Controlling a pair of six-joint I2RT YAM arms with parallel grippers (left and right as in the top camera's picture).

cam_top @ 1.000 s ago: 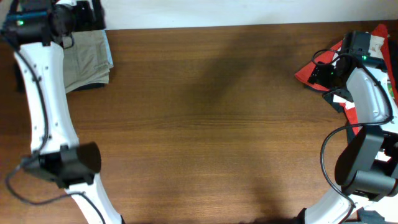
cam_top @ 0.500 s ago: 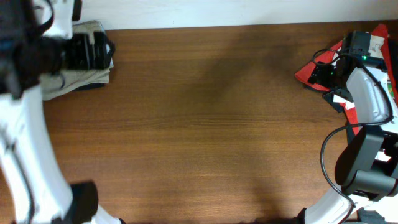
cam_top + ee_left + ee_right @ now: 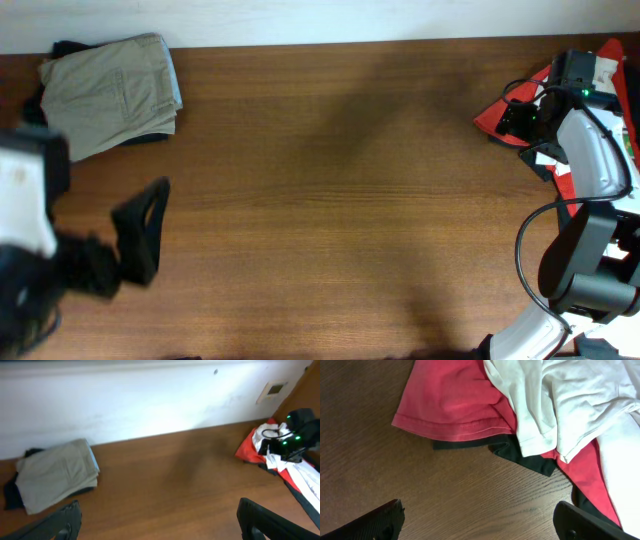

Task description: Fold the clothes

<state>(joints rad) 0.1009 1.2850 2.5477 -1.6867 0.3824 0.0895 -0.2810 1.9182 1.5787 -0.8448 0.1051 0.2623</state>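
The trousers [image 3: 110, 92] are lying as a compact folded rectangle at the far left corner of the worktop [image 3: 340, 200]. They are resting on a black garment [image 3: 12, 496] whose edge is showing beneath them. Judging from this, the fold is looking complete, and the step in hand is probably checking the stack with the arm standing clear.

In doing so, you are aiming for three things:
- Any travel is passing high over that corner, so no finger is catching a layer.
- The stack is sitting in the left wrist view, letting you check that the edges are lining up.
- You are pressing nothing flat unless a layer is lifting.

The left arm [image 3: 25, 200] is hanging over the worktop's near left part, blurred from overhead. Its wrist camera is pointing across the worktop. The left pincer [image 3: 157, 510] is standing spread and is carrying nothing.

The right arm [image 3: 590, 170] is bending out to the worktop's far right corner. The right pincer [image 3: 477, 510] is also standing spread, hovering above a red cloth [image 3: 455, 405] and a T-shirt [image 3: 555, 395], and is touching neither.
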